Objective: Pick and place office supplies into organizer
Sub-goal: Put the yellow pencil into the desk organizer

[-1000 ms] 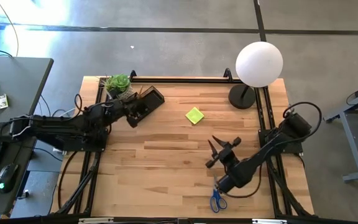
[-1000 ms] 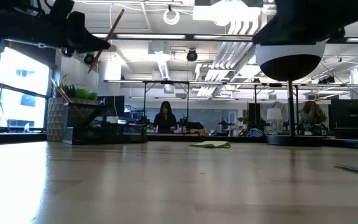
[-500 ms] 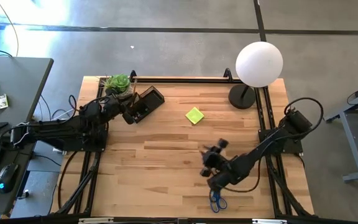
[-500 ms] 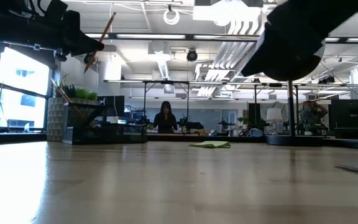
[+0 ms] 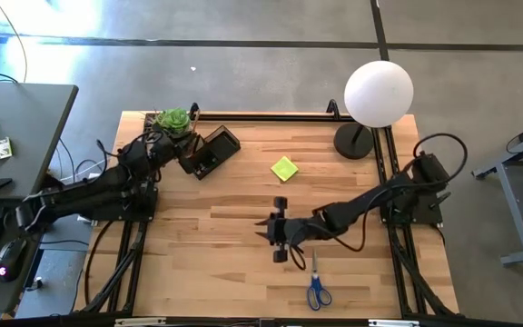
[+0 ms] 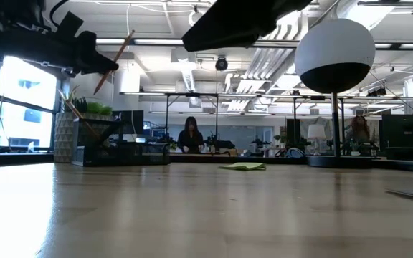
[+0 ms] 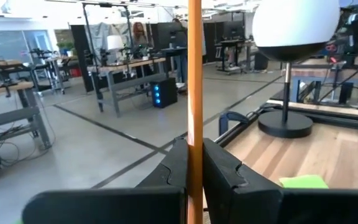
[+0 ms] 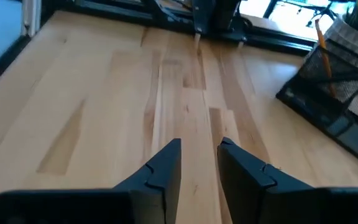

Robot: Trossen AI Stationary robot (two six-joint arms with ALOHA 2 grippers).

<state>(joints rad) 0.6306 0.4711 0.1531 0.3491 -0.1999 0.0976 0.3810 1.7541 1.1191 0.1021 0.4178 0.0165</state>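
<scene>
My left gripper (image 5: 187, 156) is shut on an orange pencil (image 7: 194, 87) and sits level beside the dark organizer (image 5: 212, 151) at the table's far left. The organizer stands on the table and another pencil (image 8: 321, 38) stands in it. My right gripper (image 5: 264, 231) hovers over mid-table, pointing toward the left edge. Its fingers (image 8: 166, 165) are apart with nothing between them. The yellow-green sticky pad (image 5: 284, 168) lies flat at centre far. The blue-handled scissors (image 5: 317, 289) lie flat near the front edge. My left gripper pinches the pencil between its two fingers about the middle of its shaft (image 7: 194, 163). The fingers are level and lie across the pencil. The pencil is lifted clear of the table and stands tilted, its upper end (image 6: 130, 34) leaning over above the fingers.
A white globe lamp (image 5: 379, 94) on a black round base (image 5: 354, 141) stands at the far right corner. A small green plant (image 5: 172, 120) sits behind the organizer. Bare wood (image 5: 216, 263) stretches across the near left.
My right gripper has left the scissors area and swung toward the table's left, turning from pointing down to pointing nearly level at the left edge. My left gripper has swung toward the far edge near the organizer, carrying the pencil.
</scene>
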